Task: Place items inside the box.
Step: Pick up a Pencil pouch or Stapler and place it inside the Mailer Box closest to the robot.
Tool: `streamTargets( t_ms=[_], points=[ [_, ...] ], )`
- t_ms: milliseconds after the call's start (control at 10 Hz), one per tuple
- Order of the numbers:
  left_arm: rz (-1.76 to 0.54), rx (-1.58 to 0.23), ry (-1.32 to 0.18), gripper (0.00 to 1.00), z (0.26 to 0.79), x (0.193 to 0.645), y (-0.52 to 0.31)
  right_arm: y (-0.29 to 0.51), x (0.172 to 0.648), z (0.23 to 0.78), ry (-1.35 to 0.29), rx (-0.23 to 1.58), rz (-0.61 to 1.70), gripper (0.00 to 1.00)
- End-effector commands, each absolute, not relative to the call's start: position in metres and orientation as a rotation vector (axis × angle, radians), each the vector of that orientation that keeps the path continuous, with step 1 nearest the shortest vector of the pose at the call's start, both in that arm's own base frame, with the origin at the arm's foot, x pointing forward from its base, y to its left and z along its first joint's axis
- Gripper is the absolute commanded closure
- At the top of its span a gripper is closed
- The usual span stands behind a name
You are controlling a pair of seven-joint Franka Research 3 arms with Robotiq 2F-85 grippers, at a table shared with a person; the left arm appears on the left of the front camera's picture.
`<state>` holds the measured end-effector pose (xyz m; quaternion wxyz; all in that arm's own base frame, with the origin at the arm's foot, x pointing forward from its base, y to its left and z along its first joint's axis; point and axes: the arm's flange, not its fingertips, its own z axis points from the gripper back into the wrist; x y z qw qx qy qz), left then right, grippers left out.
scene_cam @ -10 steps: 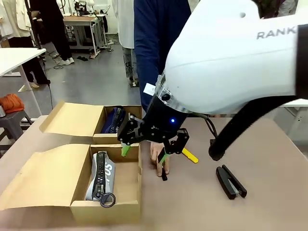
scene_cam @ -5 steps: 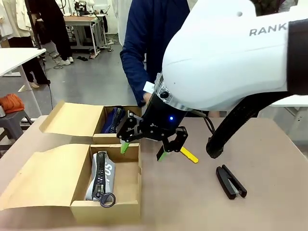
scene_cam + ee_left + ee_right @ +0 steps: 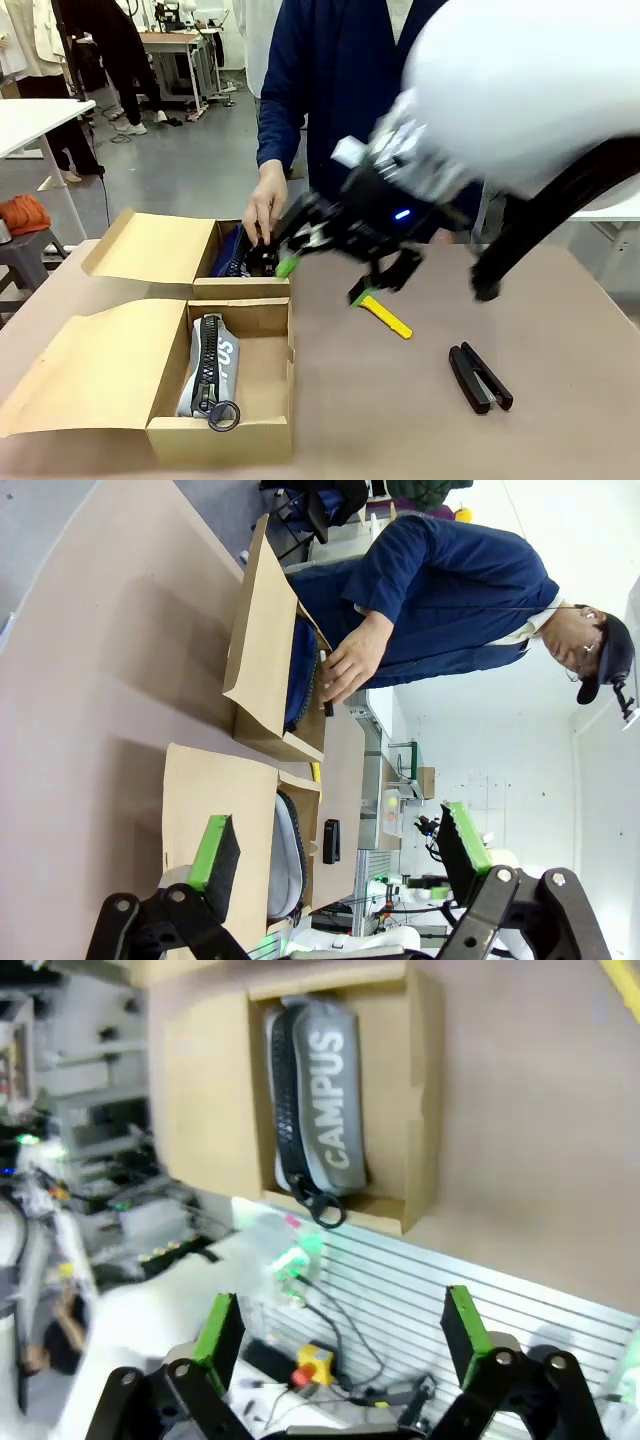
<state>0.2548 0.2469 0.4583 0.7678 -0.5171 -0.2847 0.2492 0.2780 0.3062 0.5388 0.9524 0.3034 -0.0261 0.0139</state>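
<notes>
Two open cardboard boxes stand at the table's left. The near box (image 3: pixel 270 350) (image 3: pixel 420 1110) holds the grey zip pouch (image 3: pixel 210 362) (image 3: pixel 322 1100) (image 3: pixel 288 845). In the far box (image 3: pixel 205 288) (image 3: pixel 262 660) lies the navy zip pouch (image 3: pixel 238 250) (image 3: pixel 300 670), and a person's hand (image 3: pixel 264 210) (image 3: pixel 348 662) reaches into it with a thin black marker pen (image 3: pixel 326 685) at its fingers. The yellow utility knife (image 3: pixel 386 317) and the long black stapler (image 3: pixel 480 377) lie on the table. My right gripper (image 3: pixel 325 278) (image 3: pixel 340 1325) hangs open above the table, between the far box and the knife. My left gripper (image 3: pixel 335 845) is open and holds nothing.
Both boxes have wide flaps (image 3: pixel 85 365) folded out to the left. The person stands at the far edge behind the far box. Bare tabletop (image 3: pixel 380 420) lies between the near box and the stapler. A white table (image 3: pixel 40 115) stands off to the far left.
The person's hand left the table by the knife and went into the far box; the marker is gone from the table. My right gripper rose and swung right, still open.
</notes>
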Motion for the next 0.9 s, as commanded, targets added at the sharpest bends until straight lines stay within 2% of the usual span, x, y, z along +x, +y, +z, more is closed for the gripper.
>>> streamTargets(
  t_ms=[0, 300, 500, 800],
  points=[
    [0.527, -1.132, -0.637, 0.00, 0.458, 0.255, 0.246, 0.159, 0.275, 0.547, -0.019, 0.886, -0.086, 0.00],
    [0.527, -1.132, -0.637, 0.00, 0.458, 0.255, 0.246, 0.007, 0.247, 0.501, 0.001, 1.130, -0.238, 0.00],
    [0.527, -1.132, -0.637, 0.00, 0.458, 0.255, 0.246, -0.066, 0.223, 0.435, -0.017, 1.380, -0.344, 0.00],
    [0.527, -1.132, -0.637, 0.00, 0.458, 0.255, 0.246, -0.066, 0.207, 0.363, -0.015, 1.381, -0.477, 0.00]
  ],
)
